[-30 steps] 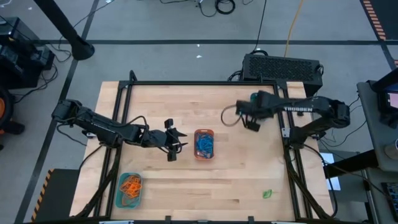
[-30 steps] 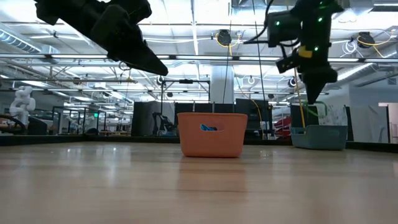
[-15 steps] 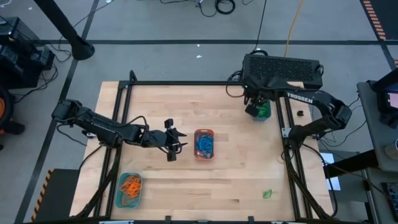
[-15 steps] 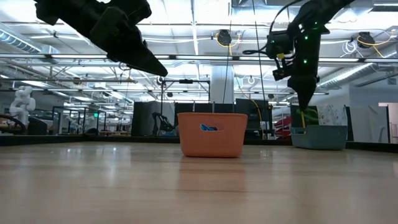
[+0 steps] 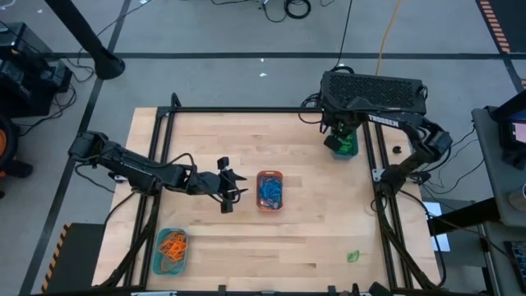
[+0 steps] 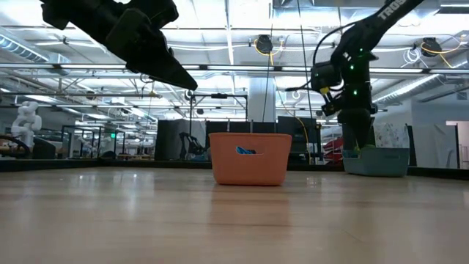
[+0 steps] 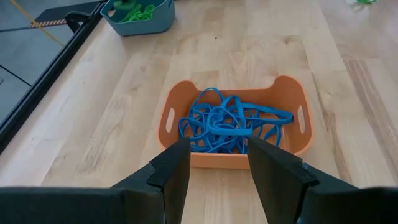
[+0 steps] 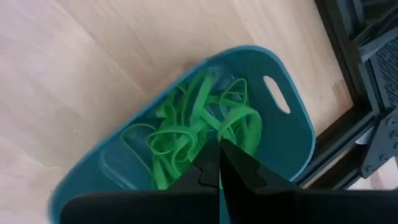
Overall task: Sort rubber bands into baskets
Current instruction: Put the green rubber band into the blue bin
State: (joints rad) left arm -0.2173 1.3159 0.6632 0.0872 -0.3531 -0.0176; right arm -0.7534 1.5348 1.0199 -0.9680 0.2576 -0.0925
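**Three baskets on the table, one stray green band outside them**

Count the baskets: three. The orange basket (image 5: 269,190) sits mid-table, packed with a tangle of blue bands (image 7: 231,122), too knotted to number. A teal basket (image 5: 170,251) at the near left edge holds a heap of orange bands (image 5: 173,243). The second teal basket (image 8: 283,134), at the far right corner by the frame, carries the green bands (image 8: 199,127), again a pile beyond counting. One green band (image 5: 353,256) lies alone on the bare wood (image 5: 312,238) near the front right, well apart from every basket.

Two arms at work. The right gripper (image 8: 219,163) hangs directly over the green pile in the far teal basket, its fingers pressed tight together; whether a band is caught between the tips I cannot tell. The left gripper (image 5: 231,195) hovers just beside the orange basket, fingers (image 7: 171,171) partly open with nothing between them, clear of the table.
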